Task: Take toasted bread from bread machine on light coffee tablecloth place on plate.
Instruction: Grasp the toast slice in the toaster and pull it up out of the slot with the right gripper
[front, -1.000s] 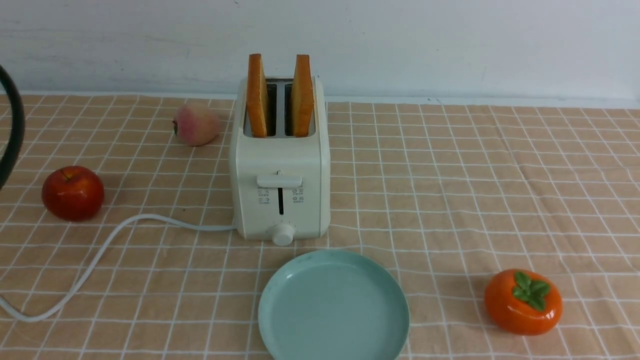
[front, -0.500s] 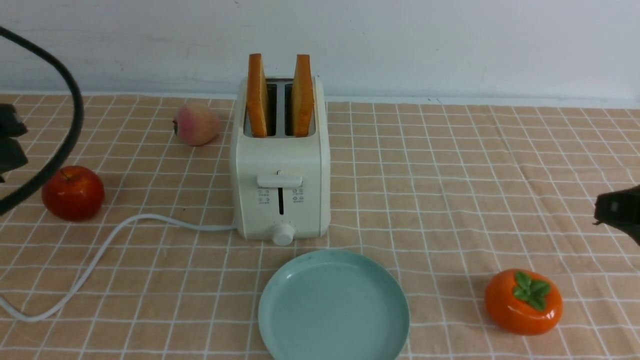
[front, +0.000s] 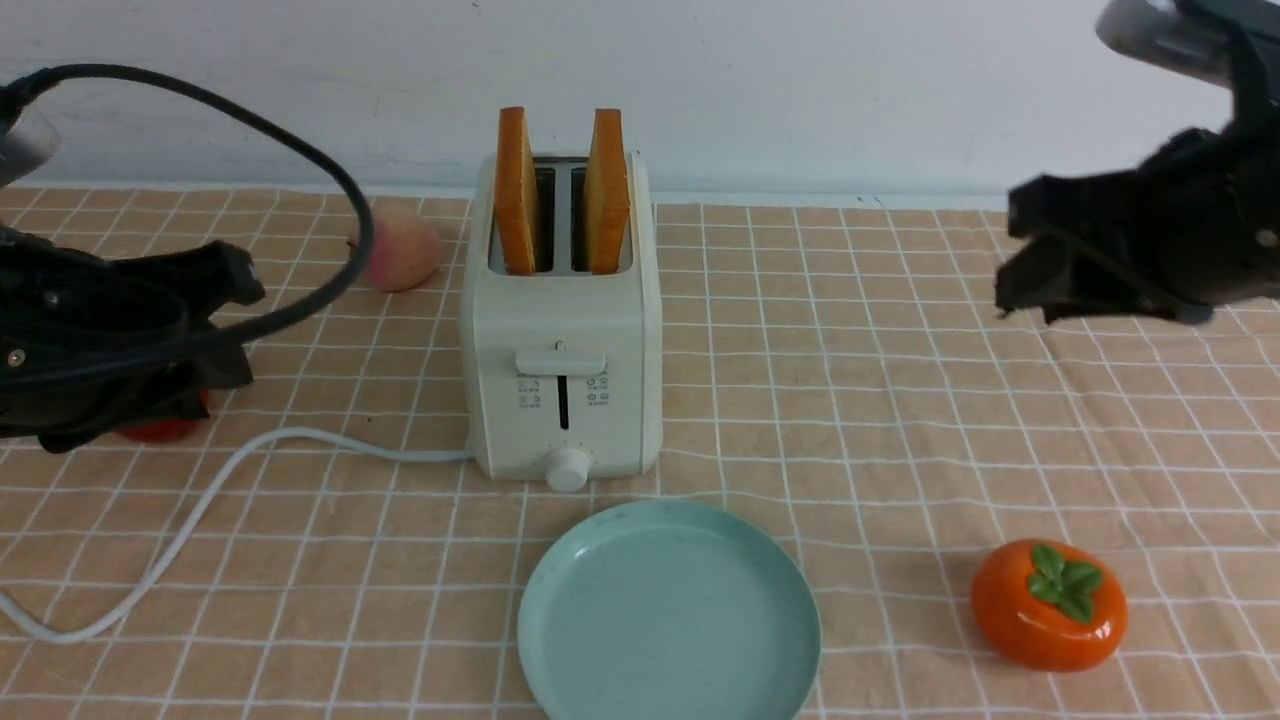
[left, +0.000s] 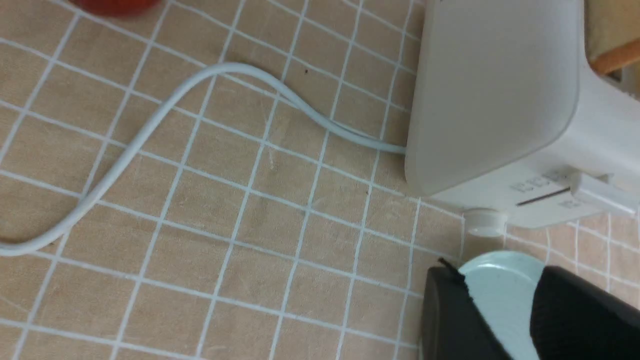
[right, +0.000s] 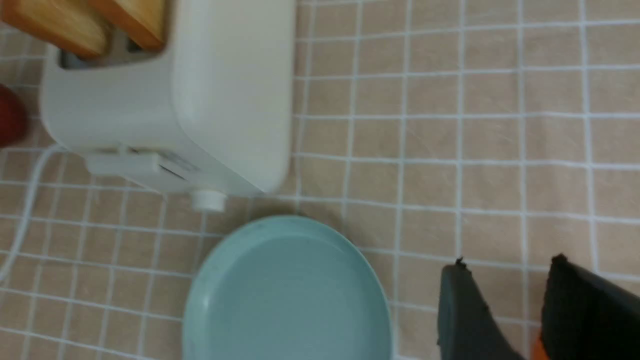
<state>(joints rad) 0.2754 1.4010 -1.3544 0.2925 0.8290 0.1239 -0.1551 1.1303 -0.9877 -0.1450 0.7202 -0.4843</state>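
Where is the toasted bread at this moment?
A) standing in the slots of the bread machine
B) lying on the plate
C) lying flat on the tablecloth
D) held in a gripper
A: both slices of the toasted bread stand upright in the slots of the bread machine, and the plate holds nothing.

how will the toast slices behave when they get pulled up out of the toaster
Probably stiff: both toast slices stand upright, unsagging, well above the toaster slots. Likely light, being thin. The slots look wider than the slices, so they should lift free easily.
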